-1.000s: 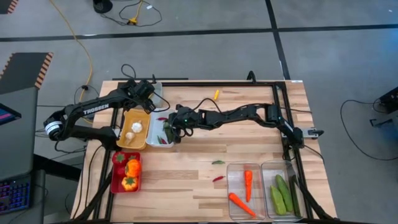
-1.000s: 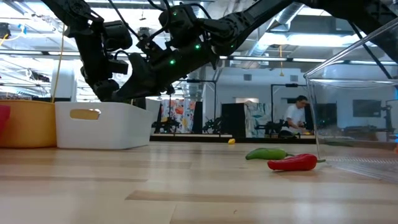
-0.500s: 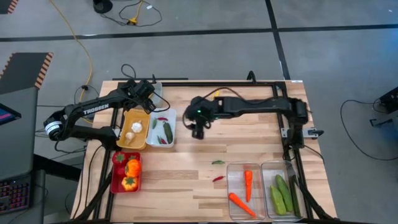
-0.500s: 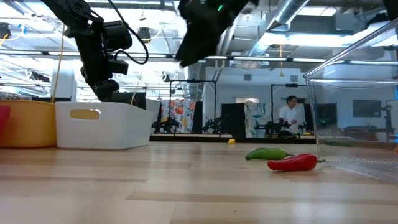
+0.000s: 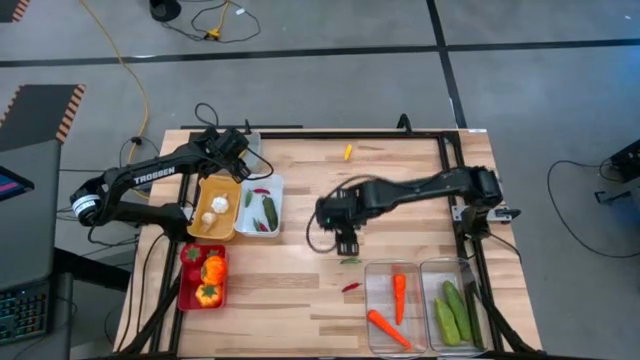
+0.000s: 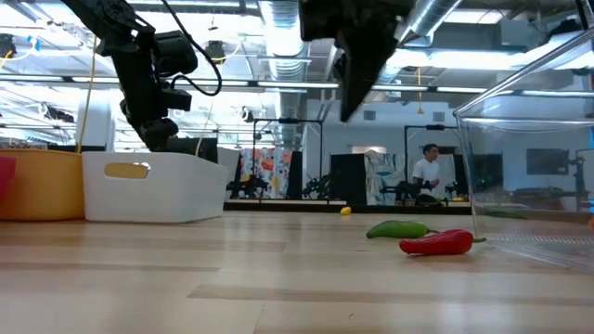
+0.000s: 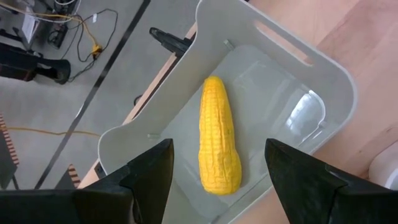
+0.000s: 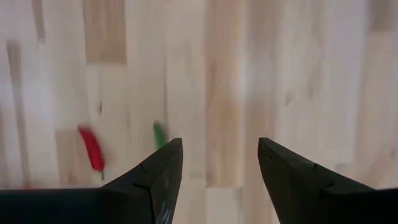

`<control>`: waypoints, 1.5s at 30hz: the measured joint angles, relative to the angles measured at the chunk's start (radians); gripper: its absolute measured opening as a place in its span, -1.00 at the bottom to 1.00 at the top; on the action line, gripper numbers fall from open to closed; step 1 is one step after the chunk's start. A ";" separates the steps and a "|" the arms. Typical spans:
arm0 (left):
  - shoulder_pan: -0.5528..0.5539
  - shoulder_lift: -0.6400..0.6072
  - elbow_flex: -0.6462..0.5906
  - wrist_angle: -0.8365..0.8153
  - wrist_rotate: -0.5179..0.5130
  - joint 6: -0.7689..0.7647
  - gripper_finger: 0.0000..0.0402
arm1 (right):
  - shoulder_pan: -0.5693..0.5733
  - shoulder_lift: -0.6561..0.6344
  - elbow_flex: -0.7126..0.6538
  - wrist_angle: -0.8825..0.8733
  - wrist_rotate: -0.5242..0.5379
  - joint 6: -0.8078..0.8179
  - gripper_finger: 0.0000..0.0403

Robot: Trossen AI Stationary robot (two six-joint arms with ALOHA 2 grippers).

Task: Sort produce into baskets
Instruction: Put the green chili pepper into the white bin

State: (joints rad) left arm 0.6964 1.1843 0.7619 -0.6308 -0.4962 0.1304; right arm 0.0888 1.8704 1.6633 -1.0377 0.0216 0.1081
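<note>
My right gripper (image 5: 345,240) hangs open above the bare table, pointing down, with nothing between its fingers (image 8: 219,144). Just near of it lie a green chili (image 5: 350,261) and a red chili (image 5: 350,287), both flat on the wood. My left gripper (image 7: 219,149) waits open over the grey basket (image 7: 323,81) at the far left. A yellow corn cob (image 7: 219,134) lies in that basket. Below it in the picture stand the yellow basket (image 5: 216,225) with white garlic, the white basket (image 5: 262,228) with chilies, and the red basket (image 5: 185,290) with peppers.
Two clear baskets stand at the near right, one (image 5: 380,300) holding carrots and one (image 5: 432,290) holding cucumbers. A small yellow piece (image 5: 347,152) lies near the far edge. The middle of the table between the baskets is bare wood.
My right gripper has drawn away from the white basket, gone up and toward the table's right and near edges, and tipped from a slant to pointing almost straight down. It now hangs just on the far side of the two loose chilies.
</note>
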 joint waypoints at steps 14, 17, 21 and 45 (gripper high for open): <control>0.000 0.000 0.000 0.000 0.003 0.004 0.20 | 0.108 0.182 0.000 -0.047 -0.082 0.113 0.16; 0.000 0.000 0.000 -0.001 0.003 0.003 0.20 | 0.118 0.220 0.000 -0.047 -0.082 0.135 0.16; 0.000 0.000 0.000 -0.003 0.003 0.004 0.20 | 0.135 0.263 0.000 -0.047 -0.103 0.139 0.16; 0.000 0.000 0.000 -0.007 0.004 0.004 0.20 | 0.138 0.311 -0.015 -0.062 -0.069 0.127 -0.51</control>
State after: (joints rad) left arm 0.6964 1.1843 0.7619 -0.6380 -0.4923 0.1341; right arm 0.2268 2.1815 1.6478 -1.0996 -0.0475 0.2356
